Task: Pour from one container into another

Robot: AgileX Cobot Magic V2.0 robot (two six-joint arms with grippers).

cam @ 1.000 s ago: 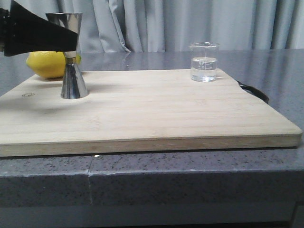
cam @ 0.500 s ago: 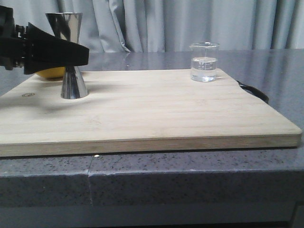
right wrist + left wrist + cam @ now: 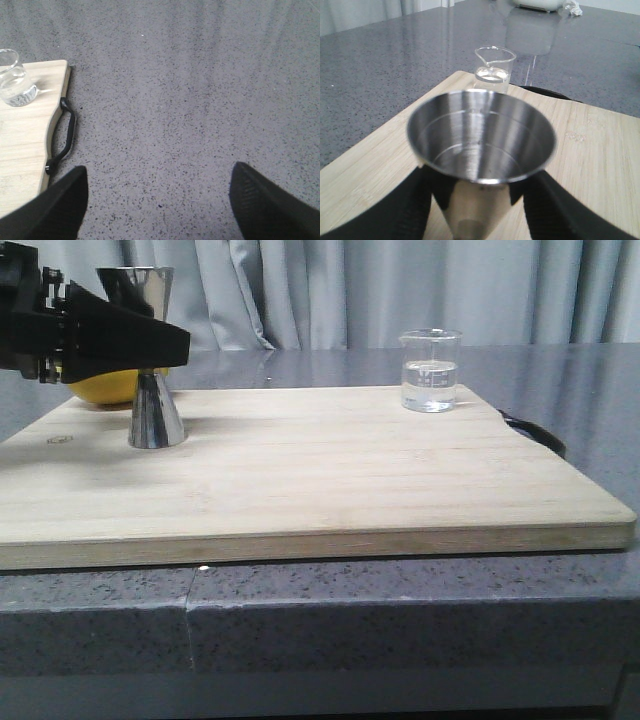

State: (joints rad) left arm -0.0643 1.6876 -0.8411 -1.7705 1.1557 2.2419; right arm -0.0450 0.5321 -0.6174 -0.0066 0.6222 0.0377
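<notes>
- grey speckled counter (image 3: 400, 610) runs under everything, with pale curtains (image 3: 400, 290) behind it.
- wooden cutting board (image 3: 330, 470) lies flat on the counter; a black handle (image 3: 62, 135) is fixed to its right edge, and a small round stamp near its left edge is too faint to read.
- left gripper (image 3: 165, 340) reaches in from the left at the jigger's waist; in the left wrist view its black fingers (image 3: 555, 210) sit on either side of the lower cone, close against it, but whether they press on the steel i cannot tell.
- right gripper (image 3: 157, 200) hangs over bare counter just beside the board's handle, fingers spread wide, holding nothing.
- lemon (image 3: 105, 385) sits behind the jigger, mostly hidden by the left gripper.
- steel jigger (image 3: 150, 390) stands upright on the board's left part, its upper cup empty and shiny inside.
- glass beaker (image 3: 430, 370) stands upright at the board's far right corner, well apart from the jigger, partly filled with clear liquid.
</notes>
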